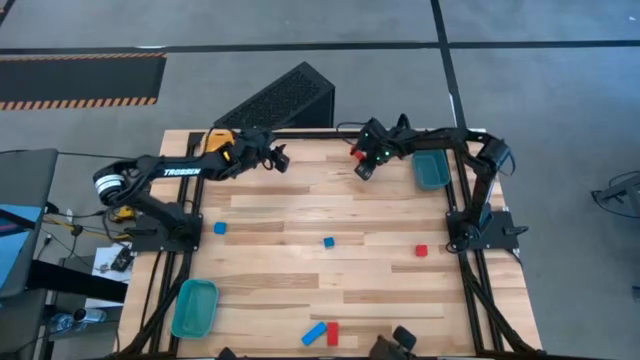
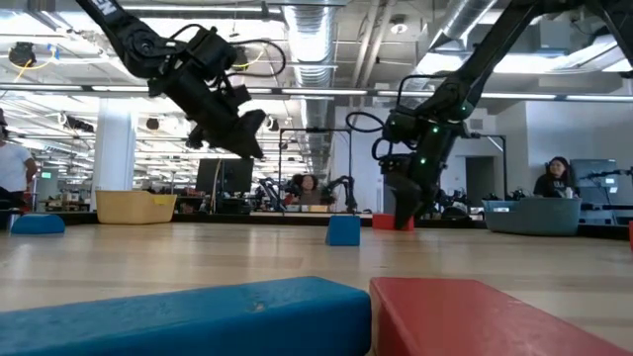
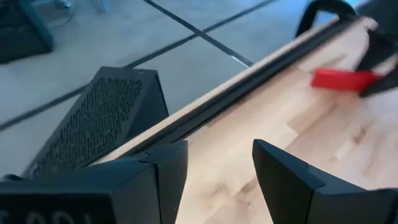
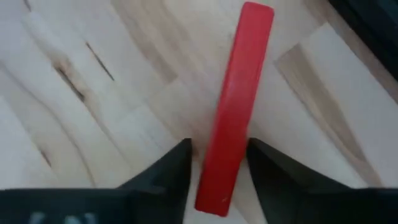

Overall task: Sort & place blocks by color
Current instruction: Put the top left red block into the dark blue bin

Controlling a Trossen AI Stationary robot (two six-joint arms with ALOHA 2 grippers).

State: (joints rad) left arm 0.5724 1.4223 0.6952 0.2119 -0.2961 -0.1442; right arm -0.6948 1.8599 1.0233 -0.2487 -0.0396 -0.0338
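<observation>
My right gripper is near the table's far edge, closing on a red bar block, which also shows in the high view and beside the fingers in the low view. My left gripper hangs open in the air over the far edge, left of the bar and touching nothing. On the wood lie two blue cubes, a red cube, and a blue bar next to a red bar at the near edge. My right gripper has the red bar between its two still-parted fingers, across its width near one end. The fingers point down at it from above. The rest of the bar runs out past them over the wood. It is not lifted yet.
A teal tray sits at the far right, just right of my right gripper. A second teal tray lies near left, and a yellow tray far left behind the left arm. A black perforated box stands beyond the far edge.
</observation>
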